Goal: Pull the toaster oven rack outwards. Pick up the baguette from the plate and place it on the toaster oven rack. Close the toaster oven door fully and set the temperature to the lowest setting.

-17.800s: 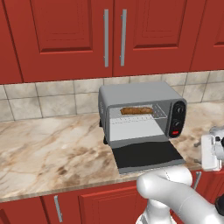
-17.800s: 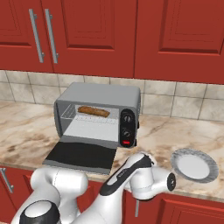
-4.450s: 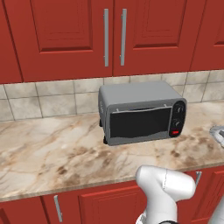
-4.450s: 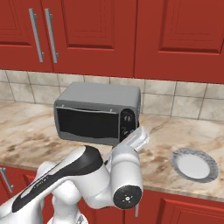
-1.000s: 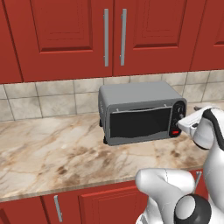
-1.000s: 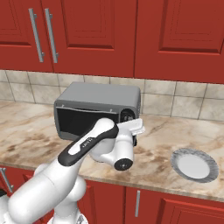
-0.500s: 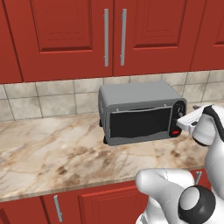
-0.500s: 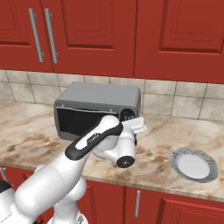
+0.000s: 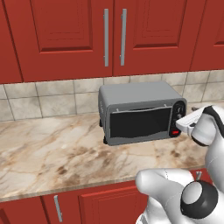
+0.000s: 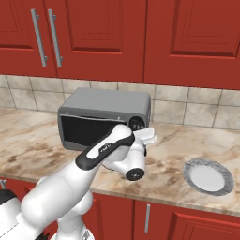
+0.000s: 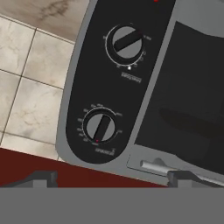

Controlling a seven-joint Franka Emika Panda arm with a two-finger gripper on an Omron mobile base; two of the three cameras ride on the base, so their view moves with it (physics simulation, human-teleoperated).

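The grey toaster oven [image 9: 135, 94] stands on the counter against the tiled wall. Its dark glass door [image 9: 139, 122] is shut and hides the rack and the baguette. My gripper [image 9: 183, 124] hovers just in front of the black control panel [image 11: 109, 87] at the oven's right end, open, with nothing between its fingers. In the hand view, two round black knobs face me, one [image 11: 127, 41] farther and one [image 11: 100, 127] nearer my fingertips [image 11: 43, 178]. The pale plate [image 10: 207, 176] lies bare on the counter, right of the oven.
Red wall cabinets [image 9: 109, 35] hang above the oven, and a tiled backsplash [image 9: 52, 98] runs behind it. The marble counter [image 9: 52, 153] stretches left of the oven. My own white arm [image 10: 108, 150] crosses in front of the oven in the right base view.
The hand has edged slightly closer to the control panel over the last second. The jaws stay wide and the door stays shut.
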